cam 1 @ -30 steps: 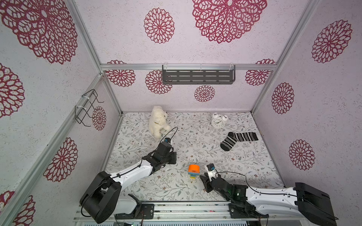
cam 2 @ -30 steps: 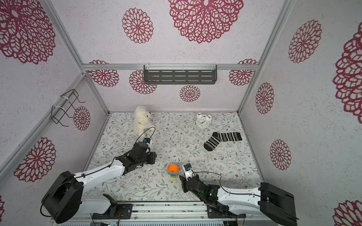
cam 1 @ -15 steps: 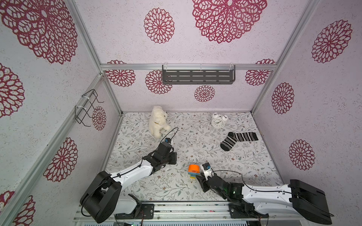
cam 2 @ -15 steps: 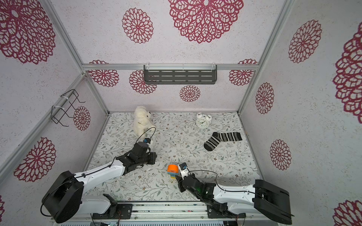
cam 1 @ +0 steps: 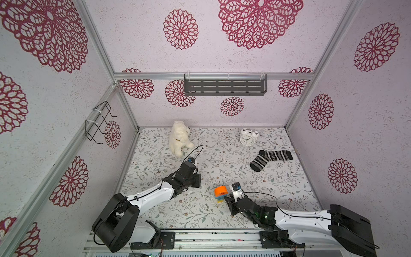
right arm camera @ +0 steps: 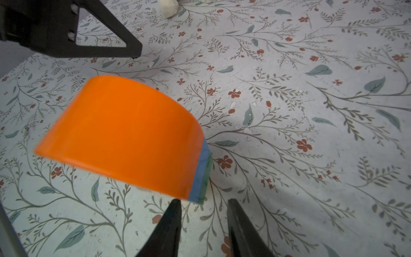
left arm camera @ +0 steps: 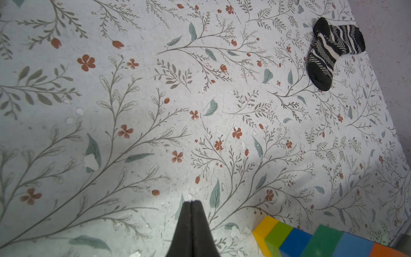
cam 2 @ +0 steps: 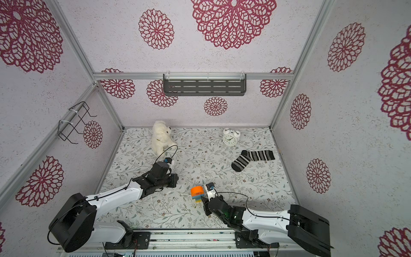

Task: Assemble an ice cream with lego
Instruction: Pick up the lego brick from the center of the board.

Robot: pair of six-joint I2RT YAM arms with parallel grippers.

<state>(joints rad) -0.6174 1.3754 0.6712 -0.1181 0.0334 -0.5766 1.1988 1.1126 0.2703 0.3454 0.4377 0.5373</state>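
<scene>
The ice cream (cam 1: 220, 194) (cam 2: 197, 194) stands upright on the floral table, near the front middle, with its orange dome on top. In the left wrist view its whole stack (left arm camera: 311, 240) shows: yellow, lime, dark blue, green, light blue, orange. My right gripper (cam 1: 228, 199) (cam 2: 205, 201) sits just right of it. In the right wrist view its jaws (right arm camera: 203, 201) stand a little apart with nothing between them, one tip right by the dome's (right arm camera: 124, 135) lower corner. My left gripper (cam 1: 198, 180) (left arm camera: 191, 201) is shut and empty, to the left of the stack and farther back.
A white plush dog (cam 1: 179, 138) sits at the back left. An alarm clock (cam 1: 247, 138) stands at the back right, with a striped sock (cam 1: 270, 158) (left arm camera: 333, 49) in front of it. A dark shelf (cam 1: 224, 87) hangs on the back wall, a wire rack (cam 1: 100, 121) on the left wall.
My right arm has moved left, bringing its gripper up beside the stack. The stack has turned a little, and the left arm has hardly moved.
</scene>
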